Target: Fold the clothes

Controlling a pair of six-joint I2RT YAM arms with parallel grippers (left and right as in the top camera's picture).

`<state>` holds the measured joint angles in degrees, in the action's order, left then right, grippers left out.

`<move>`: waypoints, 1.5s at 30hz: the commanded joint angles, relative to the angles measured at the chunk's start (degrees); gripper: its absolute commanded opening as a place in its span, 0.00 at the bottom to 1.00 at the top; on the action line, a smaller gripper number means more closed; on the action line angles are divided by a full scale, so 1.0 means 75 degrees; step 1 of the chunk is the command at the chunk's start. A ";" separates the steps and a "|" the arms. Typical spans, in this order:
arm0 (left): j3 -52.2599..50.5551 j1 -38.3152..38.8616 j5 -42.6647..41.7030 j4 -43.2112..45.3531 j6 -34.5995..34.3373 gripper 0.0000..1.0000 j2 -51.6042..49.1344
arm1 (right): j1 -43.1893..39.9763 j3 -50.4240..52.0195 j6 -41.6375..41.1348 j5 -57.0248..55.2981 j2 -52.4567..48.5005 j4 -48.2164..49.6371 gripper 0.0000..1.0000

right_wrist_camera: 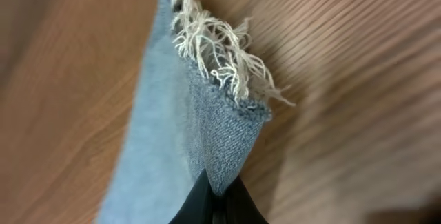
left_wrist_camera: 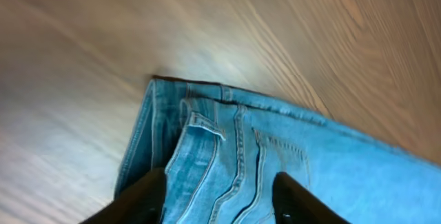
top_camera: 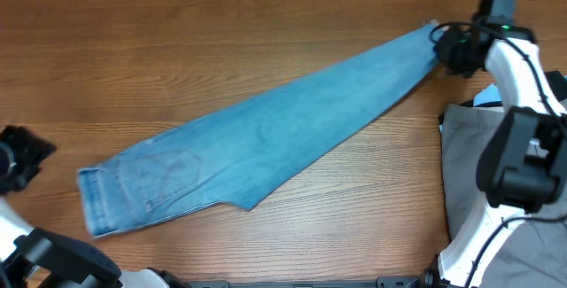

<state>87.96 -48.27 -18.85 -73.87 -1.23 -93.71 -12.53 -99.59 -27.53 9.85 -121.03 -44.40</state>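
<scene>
Lying diagonally: jeans [top_camera: 266, 137] | waistband [top_camera: 93, 201] lower-left | frayed hems [right_wrist_camera: 220, 52] upper-right, in right hand [right_wrist_camera: 215, 200]

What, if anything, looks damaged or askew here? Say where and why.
The jeans lie slanted across the table, not square to its edges. Their leg hem, pinched in the right gripper, is frayed into loose whitish threads. Probably wear or styling, not a fresh tear.

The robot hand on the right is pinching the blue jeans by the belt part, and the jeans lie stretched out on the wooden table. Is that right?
Not the belt part. The right gripper pinches the light-blue faded denim jeans by the frayed whitish leg hem, as the right wrist view shows. The jeans do lie stretched out on the brown wooden table.
</scene>
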 commanded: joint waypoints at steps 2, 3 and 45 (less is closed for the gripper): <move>-0.0565 0.0970 -0.0216 0.0160 0.0239 0.42 0.0154 | 0.0090 -0.0221 -0.0137 -0.0315 0.0455 -0.0058 0.04; -0.0764 0.1218 -0.0227 0.0274 0.0353 0.37 0.0154 | 0.0090 -0.0221 -0.0140 -0.0312 0.0463 -0.0070 0.04; -0.5598 -0.0224 0.0405 0.4911 -0.1408 0.23 0.0154 | -0.0332 -0.0227 0.0498 -0.0367 0.1413 -0.0685 0.04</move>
<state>46.41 -49.65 -8.88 -40.99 -13.87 -91.61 -12.62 -99.66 -23.79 8.82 -115.15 -49.74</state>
